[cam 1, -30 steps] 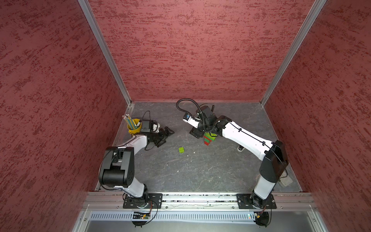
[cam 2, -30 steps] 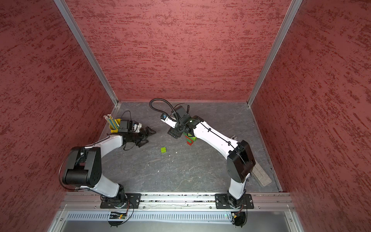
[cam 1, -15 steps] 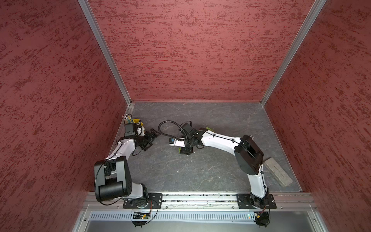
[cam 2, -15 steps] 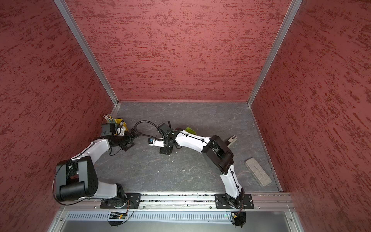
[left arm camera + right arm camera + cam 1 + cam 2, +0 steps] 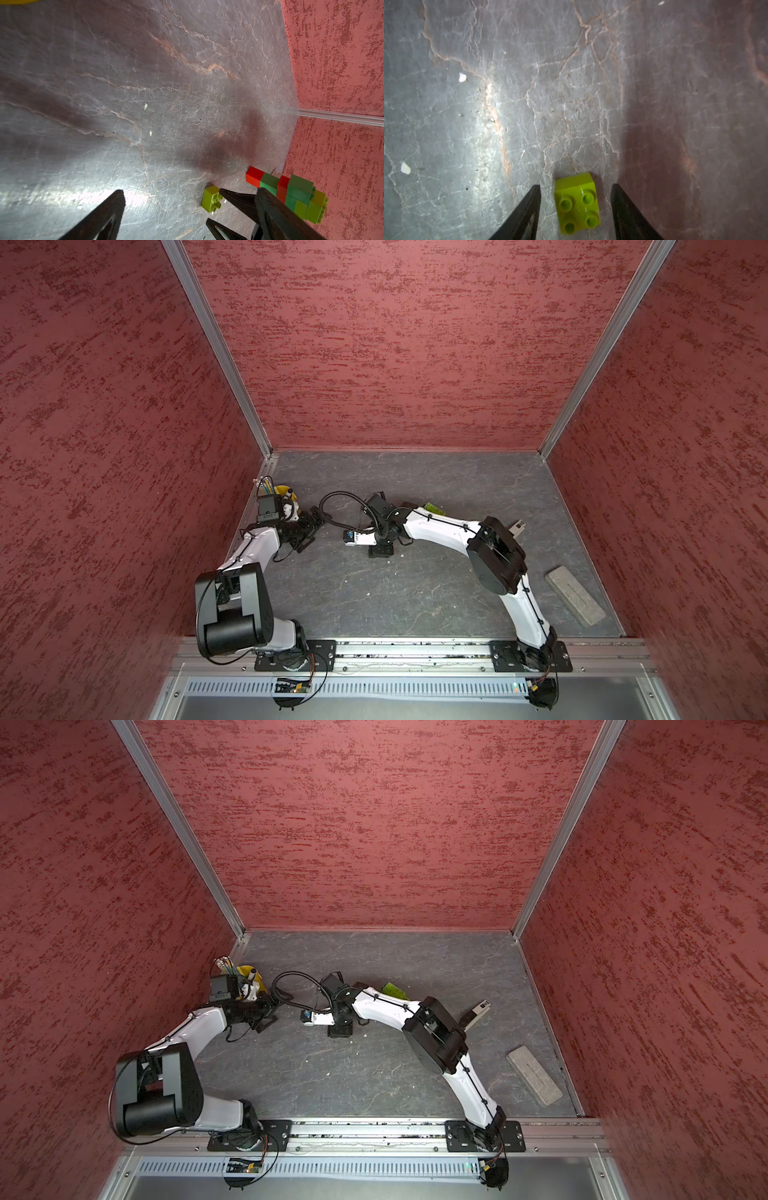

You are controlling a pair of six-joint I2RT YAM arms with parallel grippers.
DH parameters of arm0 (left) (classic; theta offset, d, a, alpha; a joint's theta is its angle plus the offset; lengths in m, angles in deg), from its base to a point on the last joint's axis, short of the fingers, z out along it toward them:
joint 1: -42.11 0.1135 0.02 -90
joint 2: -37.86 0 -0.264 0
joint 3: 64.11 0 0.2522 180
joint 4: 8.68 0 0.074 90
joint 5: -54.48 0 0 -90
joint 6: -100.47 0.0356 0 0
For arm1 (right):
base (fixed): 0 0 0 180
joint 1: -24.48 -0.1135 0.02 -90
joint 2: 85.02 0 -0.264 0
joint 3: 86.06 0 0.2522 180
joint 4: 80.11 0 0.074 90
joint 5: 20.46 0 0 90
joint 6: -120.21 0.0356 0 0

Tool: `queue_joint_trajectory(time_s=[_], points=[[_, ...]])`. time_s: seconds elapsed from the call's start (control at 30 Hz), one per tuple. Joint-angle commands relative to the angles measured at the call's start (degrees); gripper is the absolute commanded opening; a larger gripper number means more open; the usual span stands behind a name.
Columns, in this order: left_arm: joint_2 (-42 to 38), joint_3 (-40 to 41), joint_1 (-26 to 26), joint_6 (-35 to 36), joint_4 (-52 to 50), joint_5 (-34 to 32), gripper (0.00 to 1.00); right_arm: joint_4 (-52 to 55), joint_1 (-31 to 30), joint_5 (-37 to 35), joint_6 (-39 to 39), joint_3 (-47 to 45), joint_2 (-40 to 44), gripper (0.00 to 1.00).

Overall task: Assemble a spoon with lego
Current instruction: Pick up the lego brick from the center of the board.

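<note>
A lime lego brick (image 5: 577, 204) lies studs-up on the grey floor between the fingers of my right gripper (image 5: 575, 185). The jaws are open, with a gap showing on each side of the brick. In both top views the right gripper (image 5: 380, 549) (image 5: 340, 1029) points down and hides the brick. The spoon (image 5: 291, 192), a flat red, dark green and lime build, lies just beyond it. Only its lime end (image 5: 434, 508) (image 5: 392, 990) peeks from behind the right arm. My left gripper (image 5: 191, 192) (image 5: 309, 531) stands wide open and empty by the yellow cup, facing the brick (image 5: 212, 198).
A yellow cup (image 5: 286, 491) (image 5: 249, 972) with pencils stands at the back left, close behind the left wrist. A grey block (image 5: 574, 601) lies at the front right. A small black-and-white piece (image 5: 515, 526) sits behind the right elbow. Red walls close three sides.
My right gripper has left the red-and-green build, swung left and come down over the lime brick, its jaws narrowing. The left arm has drawn back toward the cup.
</note>
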Motion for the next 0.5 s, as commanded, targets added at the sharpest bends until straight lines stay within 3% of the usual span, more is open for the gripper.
queue_joint_trajectory(time_s=[0.0,0.3,0.47], points=[[0.16,0.37,-0.21,1.23,-0.33,-0.72,1.0,2.83,-0.01,-0.48,-1.69,1.14,-1.18,0.56],[-0.17,0.43,-0.9,1.57,-0.67,-1.55,1.0,4.57,0.51,-1.66,-1.43,1.59,-1.76,0.48],[-0.19,0.44,-1.33,1.5,-0.81,-1.71,1.0,4.91,0.6,-2.14,-0.73,2.0,-1.57,0.38]])
